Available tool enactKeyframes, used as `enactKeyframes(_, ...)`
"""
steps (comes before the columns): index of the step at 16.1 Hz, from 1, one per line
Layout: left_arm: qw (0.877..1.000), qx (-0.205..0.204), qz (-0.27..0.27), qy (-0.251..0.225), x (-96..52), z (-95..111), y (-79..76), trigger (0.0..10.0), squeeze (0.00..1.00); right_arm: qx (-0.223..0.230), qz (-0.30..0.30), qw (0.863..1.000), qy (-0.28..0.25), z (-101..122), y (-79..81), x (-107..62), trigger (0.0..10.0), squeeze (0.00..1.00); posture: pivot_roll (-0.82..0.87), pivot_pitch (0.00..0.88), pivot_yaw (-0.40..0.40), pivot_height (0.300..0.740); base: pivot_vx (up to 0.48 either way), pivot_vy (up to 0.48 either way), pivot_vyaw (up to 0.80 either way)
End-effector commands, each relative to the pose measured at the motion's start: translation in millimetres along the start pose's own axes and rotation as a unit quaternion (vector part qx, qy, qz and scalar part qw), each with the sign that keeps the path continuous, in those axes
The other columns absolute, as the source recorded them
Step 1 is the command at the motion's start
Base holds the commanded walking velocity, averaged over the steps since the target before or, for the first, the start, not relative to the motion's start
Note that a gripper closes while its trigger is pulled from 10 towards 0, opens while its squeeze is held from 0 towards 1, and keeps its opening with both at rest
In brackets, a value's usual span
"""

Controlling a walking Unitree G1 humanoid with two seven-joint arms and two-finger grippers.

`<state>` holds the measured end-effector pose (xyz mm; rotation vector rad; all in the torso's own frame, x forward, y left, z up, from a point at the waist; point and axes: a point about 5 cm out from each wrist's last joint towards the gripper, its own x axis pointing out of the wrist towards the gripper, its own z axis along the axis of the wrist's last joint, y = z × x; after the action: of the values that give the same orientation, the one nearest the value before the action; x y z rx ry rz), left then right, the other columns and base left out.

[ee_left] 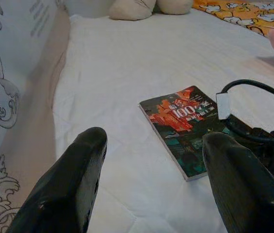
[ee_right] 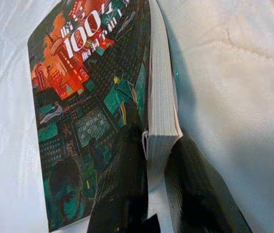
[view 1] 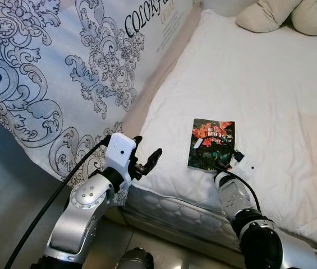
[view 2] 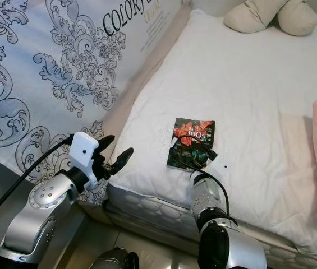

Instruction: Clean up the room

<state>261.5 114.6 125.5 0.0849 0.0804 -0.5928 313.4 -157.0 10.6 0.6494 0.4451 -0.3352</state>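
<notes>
Right end effector clamped on book corner, on bed. Left end effector open, hovering at bed edge.

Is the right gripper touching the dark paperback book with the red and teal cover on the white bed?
Touching. In the right wrist view, the right gripper has its black fingers closed on the near corner of the paperback book, one on the cover, one under the pages.
</notes>
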Motion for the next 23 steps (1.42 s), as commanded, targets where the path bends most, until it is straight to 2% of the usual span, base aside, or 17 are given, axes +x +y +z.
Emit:
enactKeyframes(1,1.0,0.01,-0.004,0.0,1.2,0.4,0.9,10.0,0.0,-0.012,-0.009,1.0,0.008,-5.2,1.6,-1.0,1.7,0.0,0.32,0.046,0.049,0.74,0.0,0.0,0.0)
enactKeyframes(2,1.0,0.011,-0.007,0.0,3.2,0.3,1.1,10.0,0.0,-0.016,-0.003,1.0,0.011,-9.1,7.2,-2.0,7.8,0.0,0.32,0.039,0.053,0.74,0.0,0.0,0.0)
enactKeyframes(3,1.0,0.013,-0.009,-0.001,4.4,0.6,0.6,10.0,0.0,-0.016,-0.004,1.0,0.015,-11.8,9.1,-2.6,10.0,0.0,0.31,0.036,0.054,0.74,0.0,0.0,0.0)
enactKeyframes(7,1.0,0.017,-0.015,-0.005,8.5,2.1,-0.7,10.0,0.0,-0.02,-0.009,0.999,0.028,-20.2,11.3,-4.7,10.0,0.0,0.31,0.026,0.049,0.74,0.0,0.0,0.0)
enactKeyframes(8,1.0,0.018,-0.015,-0.005,9.3,2.1,-0.6,10.0,0.0,-0.024,-0.011,0.999,0.033,-24.0,11.0,-5.9,10.0,0.5,0.31,0.024,0.047,0.74,0.0,0.0,0.0)
enactKeyframes(9,1.0,0.018,-0.015,-0.005,9.3,2.1,-0.6,10.0,0.0,-0.024,-0.011,0.999,0.033,-24.0,11.0,-5.9,10.0,0.5,0.31,0.024,0.047,0.74,0.0,0.0,0.0)
enactKeyframes(10,1.0,0.02,-0.016,-0.006,10.5,2.1,-0.5,10.0,0.0,-0.027,-0.013,0.999,0.037,-26.7,10.6,-6.8,10.0,1.0,0.31,0.019,0.046,0.74,0.0,0.0,0.0)
enactKeyframes(11,1.0,0.023,-0.017,-0.007,11.6,1.6,-0.4,10.0,0.0,-0.033,-0.013,0.999,0.037,-28.1,11.5,-7.3,10.0,1.0,0.31,0.017,0.049,0.74,0.0,0.0,0.0)
enactKeyframes(12,0.999,0.029,-0.018,-0.007,9.9,1.5,1.5,10.0,0.0,-0.061,-0.014,0.997,0.034,-31.7,13.1,-9.0,10.0,1.0,0.31,0.008,0.041,0.74,0.0,0.0,0.0)
enactKeyframes(16,0.999,0.031,-0.011,-0.004,8.2,-3.0,4.7,10.0,0.0,-0.09,-0.011,0.995,0.042,-51.1,11.3,-17.5,10.0,1.0,0.29,0.0,0.026,0.74,0.0,0.0,0.0)
enactKeyframes(19,1.0,0.024,-0.015,-0.014,16.8,-3.0,-1.8,10.0,0.0,-0.115,-0.007,0.993,0.034,-57.4,-4.8,-23.1,10.0,1.0,0.26,0.0,0.007,0.74,0.0,0.0,0.0)
enactKeyframes(21,0.999,0.021,-0.021,-0.018,22.3,-4.8,-4.4,10.0,0.0,-0.15,0.002,0.989,0.007,-50.9,-14.0,-24.0,10.0,1.0,0.23,0.0,-0.003,0.74,0.0,0.0,0.0)
enactKeyframes(22,0.999,0.021,-0.021,-0.018,22.3,-4.8,-4.4,10.0,0.0,-0.15,0.002,0.989,0.007,-50.9,-14.0,-24.0,10.0,1.0,0.23,0.0,-0.003,0.74,0.0,0.0,0.0)
enactKeyframes(23,0.999,0.022,-0.023,-0.024,28.0,-4.6,-4.8,10.0,0.0,-0.16,-0.005,0.987,-0.017,-37.8,-21.6,-21.4,10.0,1.0,0.21,0.0,-0.005,0.74,0.0,0.0,0.0)
